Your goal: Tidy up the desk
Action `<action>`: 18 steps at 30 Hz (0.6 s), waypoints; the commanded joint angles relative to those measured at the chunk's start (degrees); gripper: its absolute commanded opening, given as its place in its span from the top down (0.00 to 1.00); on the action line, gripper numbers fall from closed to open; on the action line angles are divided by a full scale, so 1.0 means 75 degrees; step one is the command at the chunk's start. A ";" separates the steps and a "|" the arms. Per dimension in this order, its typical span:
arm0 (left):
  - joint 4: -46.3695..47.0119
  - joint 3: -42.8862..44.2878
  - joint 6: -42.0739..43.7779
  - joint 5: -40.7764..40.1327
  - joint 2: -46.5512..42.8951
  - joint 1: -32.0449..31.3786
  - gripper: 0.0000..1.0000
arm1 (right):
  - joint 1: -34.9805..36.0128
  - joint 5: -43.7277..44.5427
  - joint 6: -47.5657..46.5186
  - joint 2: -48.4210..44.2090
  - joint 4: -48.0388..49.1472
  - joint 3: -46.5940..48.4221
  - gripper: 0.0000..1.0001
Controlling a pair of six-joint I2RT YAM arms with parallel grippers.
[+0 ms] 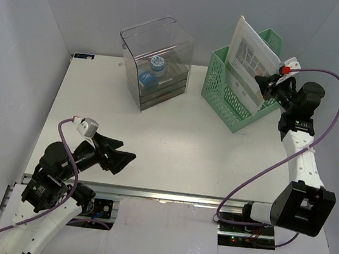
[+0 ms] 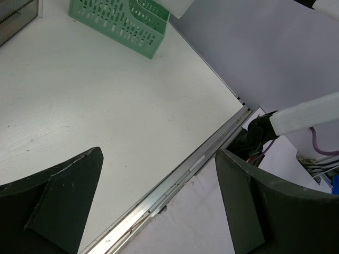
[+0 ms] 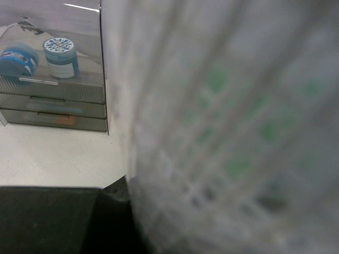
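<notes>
The desk (image 1: pixel 173 146) is a wide white tabletop with a metal rail (image 2: pixel 180 174) along its front. My left gripper (image 1: pixel 127 153) hovers high over the front left part, open, with nothing between its dark fingers (image 2: pixel 69 201). At the back right, a white printed paper booklet (image 1: pixel 251 56) stands tilted in the green mesh file rack (image 1: pixel 233 103). My right gripper (image 1: pixel 266 86) is shut on the booklet's right edge. In the right wrist view the booklet (image 3: pixel 222 127) is a blur filling most of the frame beside one dark finger (image 3: pixel 63 217).
A clear smoky drawer box (image 1: pixel 158 64) stands at the back centre, with blue jars (image 3: pixel 60 50) on top of its drawers. The green rack (image 2: pixel 122 21) shows far off in the left wrist view. White walls close in the left, back and right.
</notes>
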 commanded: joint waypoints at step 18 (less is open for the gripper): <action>0.0585 -0.0264 -0.0289 0.0024 0.0490 0.0026 0.02 | 0.0152 -0.0121 0.0297 0.1092 0.2542 -0.1115 0.90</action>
